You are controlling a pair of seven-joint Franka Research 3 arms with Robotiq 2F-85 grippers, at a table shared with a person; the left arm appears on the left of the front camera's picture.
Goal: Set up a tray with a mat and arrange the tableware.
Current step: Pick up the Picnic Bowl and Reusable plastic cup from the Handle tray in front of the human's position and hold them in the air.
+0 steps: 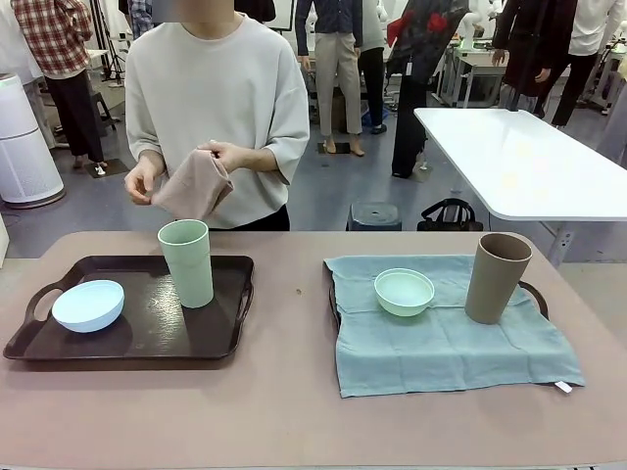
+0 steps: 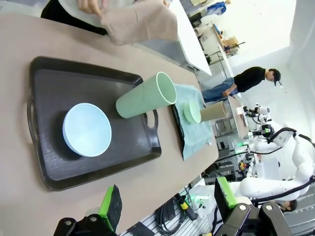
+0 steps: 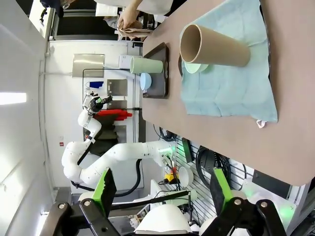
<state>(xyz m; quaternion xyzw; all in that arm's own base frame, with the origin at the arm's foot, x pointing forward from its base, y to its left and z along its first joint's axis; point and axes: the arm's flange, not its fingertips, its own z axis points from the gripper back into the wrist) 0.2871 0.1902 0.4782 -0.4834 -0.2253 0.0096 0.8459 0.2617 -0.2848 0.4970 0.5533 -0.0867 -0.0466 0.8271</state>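
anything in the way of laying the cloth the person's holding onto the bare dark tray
Yes. The pale blue bowl and the pale green cup both stand on the dark tray, right where the cloth would lie. They would likely need lifting off first.

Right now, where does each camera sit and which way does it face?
Front view: fixed robot-side, facing across the table at the person holding a tan cloth.
Left wrist view: on the left arm, past the open left gripper to the dark tray.
Right wrist view: on the right arm, past the open right gripper to the tan cup.
Shared: all show the pale green cup.
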